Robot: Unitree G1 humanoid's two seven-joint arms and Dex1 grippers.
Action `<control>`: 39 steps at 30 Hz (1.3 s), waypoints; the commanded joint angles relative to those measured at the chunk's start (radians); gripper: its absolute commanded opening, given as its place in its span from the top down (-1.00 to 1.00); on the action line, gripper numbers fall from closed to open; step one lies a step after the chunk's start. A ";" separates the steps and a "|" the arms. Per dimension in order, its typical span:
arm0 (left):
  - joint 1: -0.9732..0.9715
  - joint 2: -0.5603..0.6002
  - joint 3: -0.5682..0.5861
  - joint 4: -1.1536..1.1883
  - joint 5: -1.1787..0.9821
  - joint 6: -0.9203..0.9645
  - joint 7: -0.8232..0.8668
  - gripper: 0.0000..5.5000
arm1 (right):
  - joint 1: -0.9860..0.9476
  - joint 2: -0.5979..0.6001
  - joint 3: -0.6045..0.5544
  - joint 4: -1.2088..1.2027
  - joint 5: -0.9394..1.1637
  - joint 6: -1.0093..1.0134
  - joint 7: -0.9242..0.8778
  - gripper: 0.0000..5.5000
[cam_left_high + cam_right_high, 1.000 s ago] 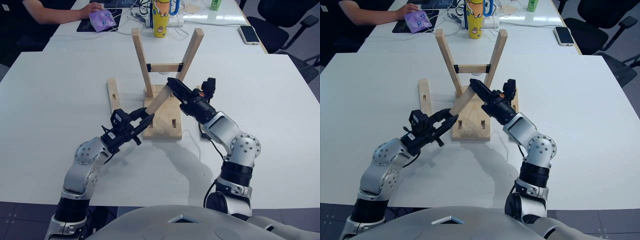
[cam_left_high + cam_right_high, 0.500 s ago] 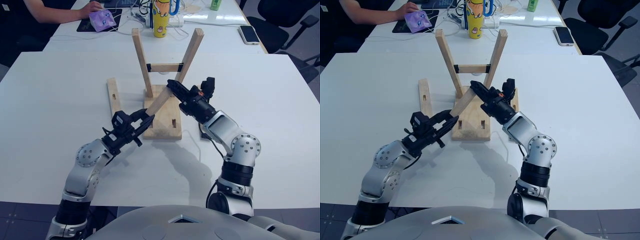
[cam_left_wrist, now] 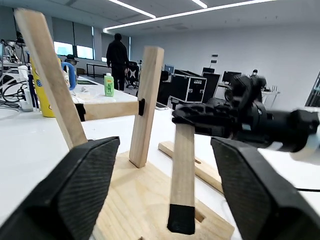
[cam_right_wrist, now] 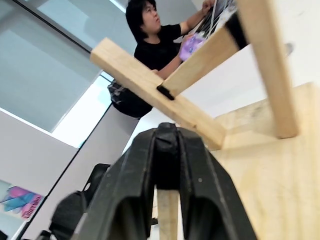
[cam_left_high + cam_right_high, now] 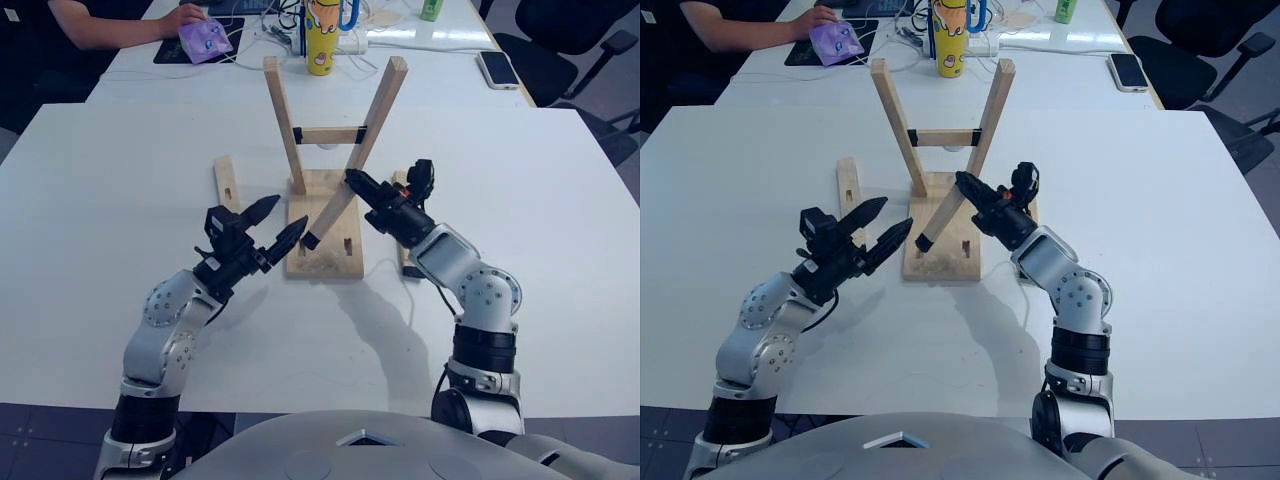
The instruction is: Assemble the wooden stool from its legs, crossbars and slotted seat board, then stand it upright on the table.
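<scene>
While the seat board (image 5: 330,262) lies flat on the table (image 5: 120,200) with its slots facing up, I read the assembly as roughly half done. The far-left leg (image 5: 283,122) and far-right leg (image 5: 380,110) stand in the board's far end, joined by one crossbar (image 5: 330,134). The right gripper (image 5: 358,188) is clenched on a crossbar, which is tilted, with its black-tipped lower end over the near half of the board beside a slot (whether the tip touches the wood I cannot tell). The left gripper (image 5: 287,212) is released, fingers spread, hovering just beside the board's left edge and grasping nothing. One loose leg (image 5: 228,182) lies on the table left of the board. Another wooden piece (image 3: 200,170) lies right of the board by the right arm; leg or crossbar, I cannot tell. Remaining, in my judgement: seat the third leg, fit the fourth, add any remaining crossbar, then turn the stool onto its feet.
</scene>
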 commanded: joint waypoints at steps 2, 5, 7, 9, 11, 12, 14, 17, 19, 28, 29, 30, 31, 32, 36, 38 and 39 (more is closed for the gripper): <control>0.003 0.013 0.043 -0.024 -0.022 0.012 0.006 -0.55 | 0.086 -0.092 -0.077 -0.283 -0.159 -0.146 -0.052 0.84; 0.008 0.000 0.031 -0.028 -0.013 0.003 0.008 -0.57 | 0.099 -0.145 -0.051 -0.343 -0.341 -0.238 -0.065 0.84; -0.007 -0.012 0.012 -0.023 -0.008 0.005 0.010 -0.57 | 0.116 -0.160 -0.001 -0.326 -0.463 -0.318 -0.045 0.84; -0.020 -0.022 -0.004 -0.017 -0.006 0.009 0.013 -0.57 | 0.116 -0.141 0.037 -0.288 -0.540 -0.391 -0.032 0.84; -0.033 -0.028 -0.017 -0.004 -0.005 0.015 0.012 -0.57 | 0.107 -0.109 0.055 -0.222 -0.595 -0.460 -0.031 0.84; -0.040 -0.029 -0.023 0.003 -0.002 0.017 0.010 -0.57 | 0.107 -0.102 0.062 -0.191 -0.632 -0.496 -0.036 0.84; -0.050 -0.030 -0.030 0.012 0.002 0.019 0.007 -0.57 | 0.106 -0.087 0.062 -0.135 -0.692 -0.555 -0.052 0.84; -0.060 -0.027 -0.036 0.028 0.013 0.016 0.006 -0.57 | 0.099 -0.055 0.068 -0.061 -0.747 -0.602 -0.067 0.84; -0.060 -0.027 -0.037 0.035 0.018 0.014 0.005 -0.57 | 0.100 -0.038 0.075 -0.031 -0.762 -0.623 -0.065 0.84; -0.052 -0.017 -0.052 0.032 0.032 0.019 -0.004 -0.57 | 0.093 0.006 0.086 0.035 -0.807 -0.678 -0.060 0.84; -0.053 -0.016 -0.054 0.032 0.032 0.020 -0.006 -0.57 | 0.092 0.011 0.084 0.038 -0.808 -0.679 -0.063 0.84; -0.053 -0.014 -0.054 0.032 0.033 0.020 -0.007 -0.57 | 0.092 0.015 0.084 0.042 -0.811 -0.682 -0.065 0.84; -0.054 -0.014 -0.053 0.032 0.031 0.022 -0.008 -0.57 | 0.094 0.019 0.082 0.045 -0.815 -0.684 -0.067 0.84; -0.055 -0.013 -0.052 0.032 0.030 0.023 -0.009 -0.57 | 0.094 0.022 0.081 0.048 -0.821 -0.687 -0.068 0.84; -0.063 -0.008 -0.045 0.036 0.027 0.027 -0.014 -0.57 | 0.093 0.031 0.067 0.072 -0.830 -0.694 -0.072 0.84; -0.065 -0.008 -0.045 0.038 0.029 0.028 -0.016 -0.57 | 0.093 0.030 0.064 0.082 -0.837 -0.701 -0.071 0.84; -0.067 -0.008 -0.045 0.039 0.029 0.028 -0.017 -0.57 | 0.093 0.030 0.063 0.085 -0.840 -0.701 -0.073 0.84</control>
